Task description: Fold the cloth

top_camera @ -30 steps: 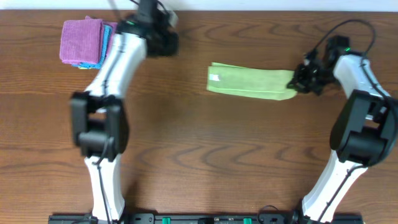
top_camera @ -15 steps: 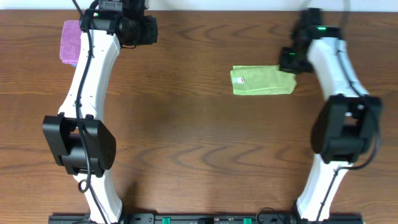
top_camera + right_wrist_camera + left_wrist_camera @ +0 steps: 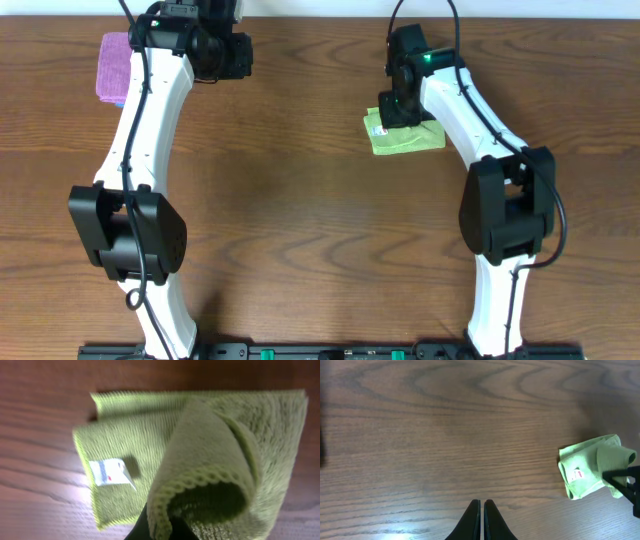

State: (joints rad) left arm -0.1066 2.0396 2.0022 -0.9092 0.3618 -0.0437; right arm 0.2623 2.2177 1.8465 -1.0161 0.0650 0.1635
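Nearest me the brown wooden table (image 3: 300, 230) stretches between the two arms; further in, right of centre, the cloth (image 3: 408, 140) lies folded small, its white tag (image 3: 109, 471) showing on top; the right gripper (image 3: 160, 527) pinches a raised loop of its edge; at the far left the left gripper (image 3: 482, 510), fingers pressed together and holding nothing, hangs over the wood near a purple cloth (image 3: 113, 68).

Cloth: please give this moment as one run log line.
cloth: folded, one edge lifted | right gripper: shut on cloth edge | left gripper: shut, empty
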